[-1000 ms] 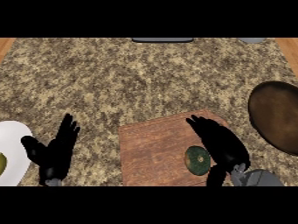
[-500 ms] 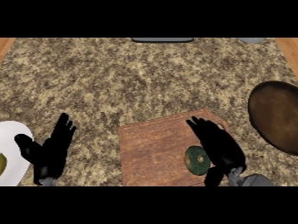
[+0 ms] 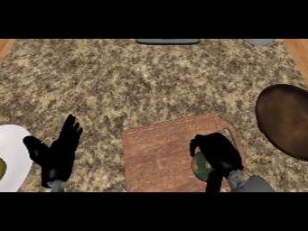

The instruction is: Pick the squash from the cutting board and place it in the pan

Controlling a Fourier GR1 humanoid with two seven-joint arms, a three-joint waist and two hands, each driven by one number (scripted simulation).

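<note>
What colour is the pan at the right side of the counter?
The pan is dark brown; the head view shows it best.

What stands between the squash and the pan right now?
Nothing visible. The squash lies on the cutting board with the right hand curled over it. Only a strip of counter separates the board from the pan to its right.

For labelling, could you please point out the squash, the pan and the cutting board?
squash (image 3: pixel 198 166), head view, its exposed left side.
pan (image 3: pixel 293 119), head view, bare inside.
cutting board (image 3: pixel 156 155), head view, bare left half.
</note>
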